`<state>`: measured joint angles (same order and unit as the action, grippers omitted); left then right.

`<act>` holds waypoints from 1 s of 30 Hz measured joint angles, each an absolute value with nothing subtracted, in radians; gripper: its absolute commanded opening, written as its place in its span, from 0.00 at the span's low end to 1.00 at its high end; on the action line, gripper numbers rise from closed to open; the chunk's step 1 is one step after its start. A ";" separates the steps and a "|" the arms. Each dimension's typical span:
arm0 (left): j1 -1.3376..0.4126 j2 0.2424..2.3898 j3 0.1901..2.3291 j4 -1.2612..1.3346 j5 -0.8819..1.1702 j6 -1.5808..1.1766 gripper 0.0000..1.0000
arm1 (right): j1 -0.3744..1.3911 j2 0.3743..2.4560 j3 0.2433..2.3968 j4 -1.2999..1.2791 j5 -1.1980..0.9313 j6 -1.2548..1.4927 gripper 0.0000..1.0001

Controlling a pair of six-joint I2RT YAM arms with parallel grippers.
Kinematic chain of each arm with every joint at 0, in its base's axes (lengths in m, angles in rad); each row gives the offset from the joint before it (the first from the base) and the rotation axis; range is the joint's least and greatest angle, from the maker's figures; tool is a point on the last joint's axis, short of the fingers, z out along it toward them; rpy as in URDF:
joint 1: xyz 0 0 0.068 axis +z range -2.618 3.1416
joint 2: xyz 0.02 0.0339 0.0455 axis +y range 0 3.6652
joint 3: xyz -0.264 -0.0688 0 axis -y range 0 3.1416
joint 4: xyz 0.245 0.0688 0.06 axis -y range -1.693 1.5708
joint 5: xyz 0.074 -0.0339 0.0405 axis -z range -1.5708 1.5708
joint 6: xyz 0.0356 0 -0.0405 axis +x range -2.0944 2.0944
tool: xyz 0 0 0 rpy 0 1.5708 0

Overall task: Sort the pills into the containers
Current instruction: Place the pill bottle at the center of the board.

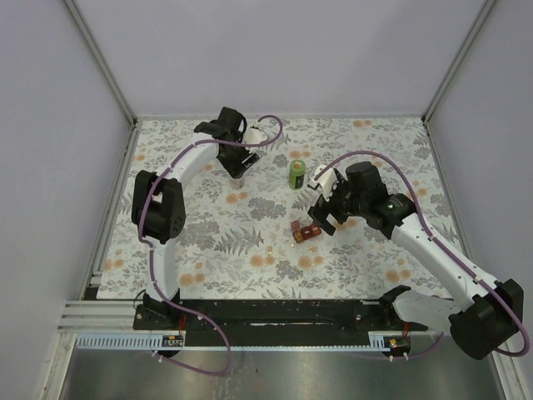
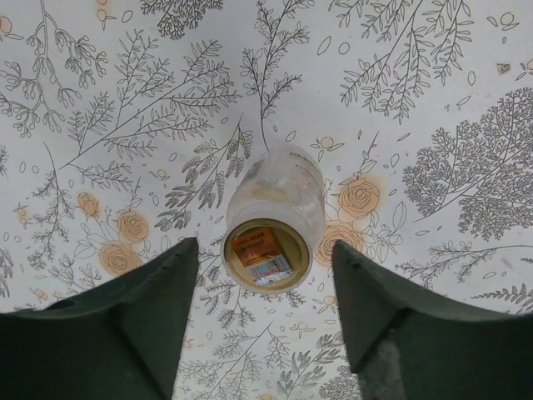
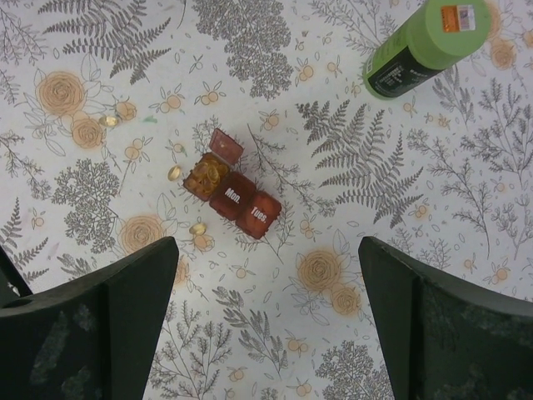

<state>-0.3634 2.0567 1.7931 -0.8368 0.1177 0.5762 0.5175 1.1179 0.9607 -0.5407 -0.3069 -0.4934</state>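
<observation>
Just off the open end of the small dark-red plastic pill box (image 3: pixel 237 200) is where the action's gonna be. A couple of tiny pale-yellow pills (image 3: pixel 174 172) lie loose on the flower-print cloth surface (image 3: pixel 466 250). One is right beside the open compartment, one is just beside the box's long side, and a third is further out the same way. The open compartment already looks full of them, and the Mon. and Tues. lids are down. The right pincer (image 3: pixel 266 267) hangs above the box, jaws wide apart and holding nothing. The box's long axis runs diagonal to the line between its fingers, so I'd guess it needs a twist and a nudge toward the open end. It's tight against the box wall, but there's plenty of bare cloth on the pills' outer side. The tall bright-green cylindrical bottle (image 3: pixel 416 42) stands well beyond the box, out of the way. The left pincer (image 2: pixel 262 250) is further off past that. Its jaws are apart around a small pale clear bottle with an orange label (image 2: pixel 275 200), with a gap on each side. So the right arm's way nearer.
</observation>
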 measured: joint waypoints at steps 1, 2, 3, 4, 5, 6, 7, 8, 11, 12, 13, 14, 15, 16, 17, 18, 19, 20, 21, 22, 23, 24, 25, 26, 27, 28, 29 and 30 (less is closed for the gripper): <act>-0.362 2.057 1.794 -0.837 0.120 0.577 0.80 | 0.517 1.122 0.961 -0.550 -0.307 -0.501 0.99; -0.361 2.057 1.797 -0.838 0.121 0.574 0.86 | 0.517 1.125 0.961 -0.558 -0.308 -0.508 1.00; -0.359 2.057 1.801 -0.838 0.123 0.576 0.90 | 0.517 1.129 0.961 -0.569 -0.307 -0.519 0.99; -0.356 2.057 1.805 -0.838 0.125 0.574 0.93 | 0.517 1.133 0.961 -0.580 -0.308 -0.530 0.99; -0.355 2.057 1.809 -0.838 0.126 0.573 0.95 | 0.517 1.137 0.961 -0.590 -0.308 -0.544 0.99; -0.352 2.057 1.814 -0.838 0.128 0.571 0.97 | 0.517 1.139 0.961 -0.602 -0.308 -0.558 0.99; -0.350 2.056 1.819 -0.838 0.129 0.569 0.98 | 0.517 1.142 0.961 -0.610 -0.308 -0.571 0.99; -0.347 2.055 1.823 -0.838 0.131 0.567 0.99 | 0.517 1.147 0.961 -0.624 -0.308 -0.592 0.99; -0.335 2.041 1.832 -0.839 0.143 0.561 0.99 | 0.517 1.176 0.967 -0.673 -0.308 -0.671 0.99; -0.331 2.031 1.833 -0.840 0.148 0.558 0.99 | 0.517 1.191 0.970 -0.692 -0.308 -0.706 0.99; -0.326 2.020 1.834 -0.840 0.152 0.555 0.99 | 0.517 1.201 0.971 -0.703 -0.309 -0.730 0.98; -0.321 2.003 1.834 -0.840 0.155 0.551 0.99 | 0.517 1.213 0.971 -0.716 -0.310 -0.765 0.98; -0.316 1.984 1.834 -0.841 0.160 0.548 0.99 | 0.517 1.224 0.971 -0.729 -0.316 -0.798 0.98; -0.313 1.965 1.834 -0.841 0.164 0.546 0.99 | 0.517 1.231 0.971 -0.737 -0.320 -0.823 0.97; -0.309 1.943 1.834 -0.841 0.169 0.544 0.99 | 0.516 1.241 0.971 -0.747 -0.329 -0.858 0.97; -0.305 1.915 1.834 -0.842 0.176 0.541 0.99 | 0.515 1.250 0.971 -0.754 -0.339 -0.892 0.96; -0.302 1.887 1.834 -0.842 0.184 0.537 0.99 | 0.511 1.260 0.971 -0.758 -0.352 -0.926 0.95; -0.299 1.858 1.834 -0.842 0.191 0.532 0.99 | 0.505 1.272 0.972 -0.761 -0.368 -0.957 0.95; -0.297 1.837 1.834 -0.841 0.196 0.530 0.99 | 0.496 1.285 0.974 -0.764 -0.384 -0.986 0.94; -0.296 1.811 1.832 -0.841 0.203 0.525 0.99 | 0.486 1.303 0.979 -0.767 -0.399 -1.015 0.93; -0.296 1.791 1.830 -0.840 0.208 0.523 0.99 | 0.478 1.318 0.983 -0.769 -0.412 -1.038 0.93; -0.296 1.767 1.823 -0.835 0.213 0.521 0.99 | 0.470 1.341 0.992 -0.776 -0.423 -1.069 0.92; -0.296 1.745 1.812 -0.834 0.218 0.519 0.99 | 0.466 1.362 0.999 -0.778 -0.437 -1.097 0.91; -0.296 1.727 1.801 -0.833 0.223 0.518 0.99 | 0.463 1.383 1.007 -0.780 -0.443 -1.122 0.91; -0.296 1.714 1.789 -0.831 0.226 0.517 0.99 | 0.461 1.401 1.011 -0.781 -0.455 -1.145 0.91; -0.296 1.704 1.777 -0.831 0.229 0.516 0.99 | 0.461 1.417 1.016 -0.783 -0.462 -1.168 0.91; -0.297 1.698 1.768 -0.833 0.230 0.515 0.99 | 0.461 1.432 1.020 -0.784 -0.469 -1.190 0.90; -0.297 1.696 1.762 -0.832 0.231 0.515 0.99 | 0.460 1.447 1.024 -0.784 -0.475 -1.212 0.90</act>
<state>-0.2970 1.6958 1.7618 -0.8322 0.2314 0.5148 0.4603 1.4467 1.0237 -0.7841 -0.4751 -1.2121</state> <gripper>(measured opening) 0.987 0.910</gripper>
